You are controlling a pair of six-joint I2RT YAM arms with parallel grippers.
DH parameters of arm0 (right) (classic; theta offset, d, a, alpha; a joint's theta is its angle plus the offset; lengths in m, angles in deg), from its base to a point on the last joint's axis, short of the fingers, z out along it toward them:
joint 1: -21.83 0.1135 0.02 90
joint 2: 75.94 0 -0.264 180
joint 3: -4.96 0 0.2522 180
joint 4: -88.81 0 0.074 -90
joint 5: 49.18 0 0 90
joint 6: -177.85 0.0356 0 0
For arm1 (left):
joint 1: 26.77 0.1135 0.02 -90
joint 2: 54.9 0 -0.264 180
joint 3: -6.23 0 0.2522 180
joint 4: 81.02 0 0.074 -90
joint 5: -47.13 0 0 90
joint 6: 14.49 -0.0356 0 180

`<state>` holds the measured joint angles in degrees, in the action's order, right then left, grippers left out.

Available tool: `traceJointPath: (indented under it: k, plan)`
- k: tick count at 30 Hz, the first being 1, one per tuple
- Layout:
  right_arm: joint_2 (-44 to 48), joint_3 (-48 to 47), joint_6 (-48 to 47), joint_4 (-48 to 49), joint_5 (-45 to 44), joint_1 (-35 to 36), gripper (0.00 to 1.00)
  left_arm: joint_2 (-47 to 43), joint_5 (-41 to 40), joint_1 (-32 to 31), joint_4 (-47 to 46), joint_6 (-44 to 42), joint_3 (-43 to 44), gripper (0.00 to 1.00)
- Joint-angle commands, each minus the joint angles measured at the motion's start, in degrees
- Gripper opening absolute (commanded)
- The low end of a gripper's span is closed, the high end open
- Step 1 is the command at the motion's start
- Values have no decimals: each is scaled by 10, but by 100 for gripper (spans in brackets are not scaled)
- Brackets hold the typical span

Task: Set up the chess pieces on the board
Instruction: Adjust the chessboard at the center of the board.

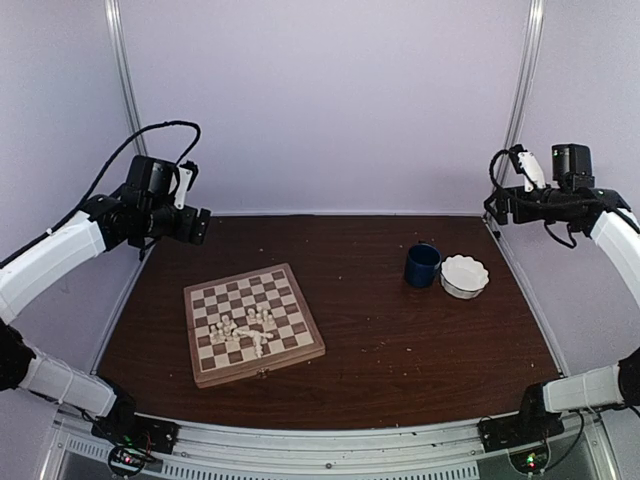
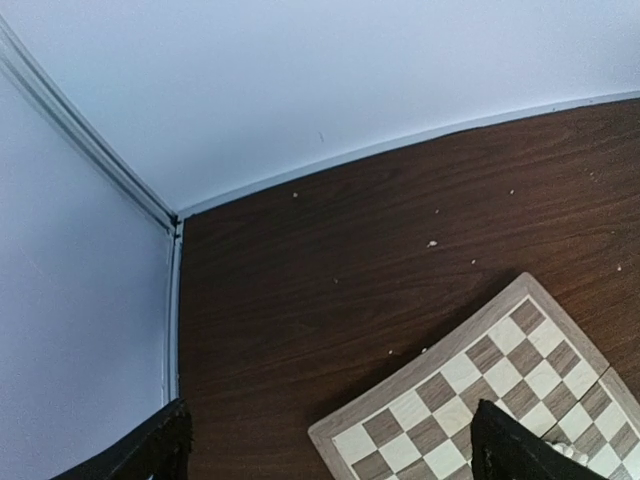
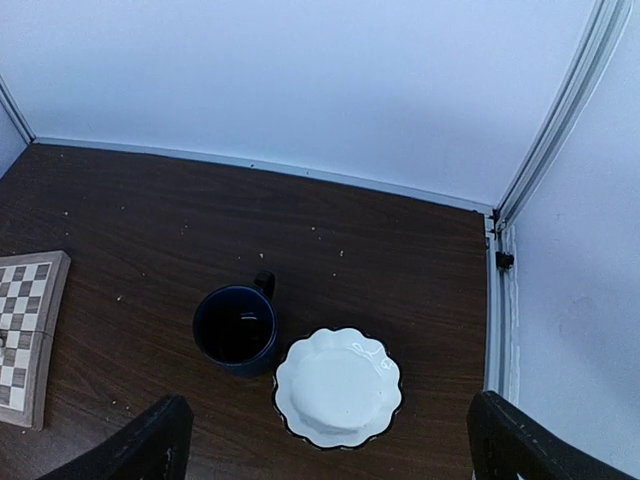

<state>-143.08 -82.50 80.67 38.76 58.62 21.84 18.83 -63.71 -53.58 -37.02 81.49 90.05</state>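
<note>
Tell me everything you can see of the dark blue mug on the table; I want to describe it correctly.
The mug is dark blue and glossy, and it looks ceramic. It stands upright, mouth up, on the right half of the brown wooden table. Its inside is dark and looks empty. One small handle points towards the back wall. The white scalloped bowl sits close beside it; whether the two touch cannot be told.

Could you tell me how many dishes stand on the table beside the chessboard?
2: a blue mug right of the board, and a white bowl just right of the mug. None seems hidden.
</note>
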Motion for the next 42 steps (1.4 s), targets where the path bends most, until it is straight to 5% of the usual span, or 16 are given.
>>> traceJointPath:
  k: [1,9,16,30,32,34,39,42]
  plan:
    - [14,38,-2,34,31,-13,99,2,37,45,9,24,-24,97]
    - [9,89,-68,27,135,13,98,59,143,154,51,76,-10,97]
    - [-29,91,-162,-12,80,183,89,150,185,206,79,86,36,92]
    - [-246,89,-270,11,-3,537,44,414,288,230,146,65,215,49]
    - [-277,78,-280,17,-23,572,38,434,306,231,147,63,225,35]
    - [-311,63,-292,19,-38,602,31,453,314,232,152,64,233,5]
    - [-401,20,-288,39,-92,646,7,483,318,232,164,67,233,0]
    - [-446,-16,-266,48,-123,658,1,490,313,233,164,62,224,0]
